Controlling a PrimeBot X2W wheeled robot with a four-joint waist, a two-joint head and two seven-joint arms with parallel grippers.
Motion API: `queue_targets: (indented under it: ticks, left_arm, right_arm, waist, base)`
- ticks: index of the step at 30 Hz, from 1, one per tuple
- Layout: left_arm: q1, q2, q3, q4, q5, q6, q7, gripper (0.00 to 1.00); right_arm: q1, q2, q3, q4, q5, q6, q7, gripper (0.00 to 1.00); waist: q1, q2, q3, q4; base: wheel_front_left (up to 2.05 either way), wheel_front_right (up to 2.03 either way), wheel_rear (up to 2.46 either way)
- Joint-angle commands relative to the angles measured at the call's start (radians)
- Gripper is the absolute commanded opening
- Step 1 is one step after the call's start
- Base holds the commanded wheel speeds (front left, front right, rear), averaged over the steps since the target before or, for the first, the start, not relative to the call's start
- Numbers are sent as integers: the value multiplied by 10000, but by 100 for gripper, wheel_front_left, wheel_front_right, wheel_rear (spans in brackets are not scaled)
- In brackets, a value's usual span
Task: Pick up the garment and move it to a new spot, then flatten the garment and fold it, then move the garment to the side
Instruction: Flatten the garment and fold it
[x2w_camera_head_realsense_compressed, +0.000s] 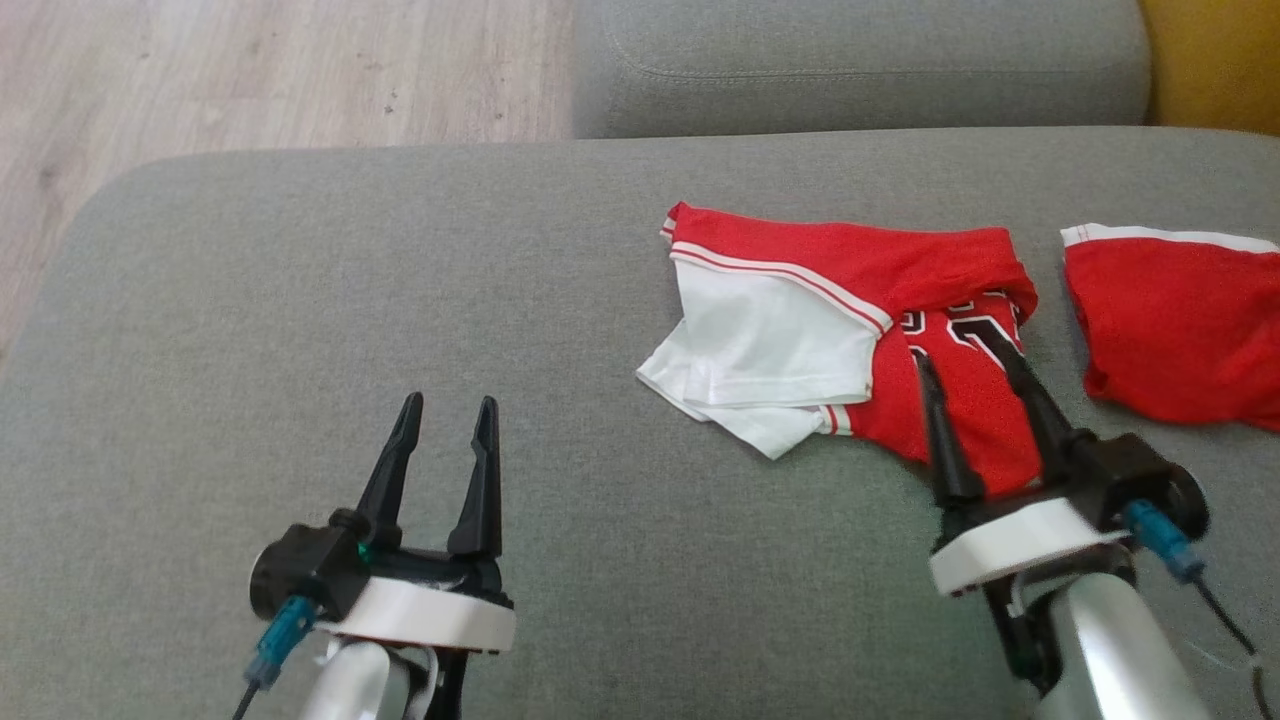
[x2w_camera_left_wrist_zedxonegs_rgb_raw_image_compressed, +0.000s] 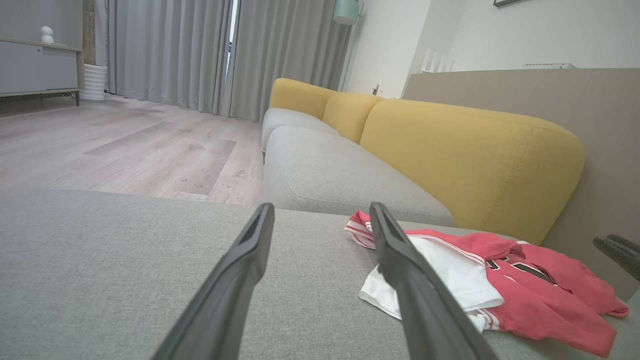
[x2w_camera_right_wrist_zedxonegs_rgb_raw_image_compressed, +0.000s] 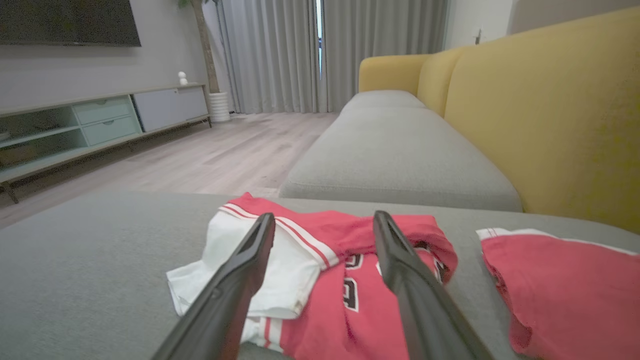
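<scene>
Grey woven fabric covered the broad seat cushion (x2w_camera_head_realsense_compressed: 300, 300) that carried everything. The garment (x2w_camera_head_realsense_compressed: 800, 330), a red jersey with white sleeves and striped trim, lay bunched right of the cushion's middle, nearer its far edge than its near one, one sleeve doubled over the body. A second red piece (x2w_camera_head_realsense_compressed: 1170, 330) sat apart from it at the cushion's right edge.

The right gripper (x2w_camera_head_realsense_compressed: 962, 345) was over the jersey's red lower part, its fingers spread moderately with nothing between them. From where I stood I could not tell whether the tips touched the cloth. The left gripper (x2w_camera_head_realsense_compressed: 450, 403) hung over bare cushion near the front edge, well apart from the jersey, its fingers parted too and empty.

By my reckoning the job was at its start: the jersey unlifted, rumpled, neither flattened nor folded, with the move aside yet to come.
</scene>
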Motion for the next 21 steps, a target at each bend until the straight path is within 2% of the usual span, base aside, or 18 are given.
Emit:
queue_targets:
  ticks: [1,9,15,18,21]
  left_arm:
    - [-271,58,262,-325,-5,11,-53,100]
    - [-303,58,138,-375,-17,-15,-53,100]
    - [-436,58,67,-408,-18,-34,-53,100]
    - [-553,58,-18,-394,-63,-52,-53,100]
    - [-734,58,-211,-374,-177,-59,-53,100]
  right_arm:
    - [-332,-11,469,-490,56,-9,-206,100]
    - [-47,-10,1255,-396,-40,-9,-359,100]
    - [-525,-10,1789,-53,-248,-9,-167,100]
    - [-961,-10,2185,393,-562,-9,284,100]
    - [-1699,-10,2609,1401,-1147,-9,920,100]
  waist:
    - [1,0,-15,49]
    - [1,0,121,361]
    - [1,0,522,742]
    - [1,0,740,970]
    - [1,0,1058,1295]
  base:
    - [0,0,0]
    - [0,0,0]
    - [0,0,0]
    - [0,0,0]
    - [0,0,0]
